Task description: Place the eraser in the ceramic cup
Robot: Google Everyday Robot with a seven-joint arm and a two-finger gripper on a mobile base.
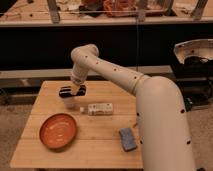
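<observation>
1. Camera view: the arm (115,72) reaches from the right across the wooden table (95,147). The gripper (76,90) points down at the table's far left part. Whether the jaws stand apart or together, I cannot tell.
2. The dark, oblong shape at the jaws is the gripper itself, held above the table.
3. The task's things are hard to name. The dark shape is neither the eraser nor a cup.
4. A blue-grey block (127,138) lies well apart from the jaws, camera-side and right, by the arm's base. It could be an eraser, left untouched.
5. A white bottle (100,108) lies on its side just camera-side and right of the jaws. An orange dish (58,131) sits camera-side and left; it looks too shallow for a cup.
</observation>
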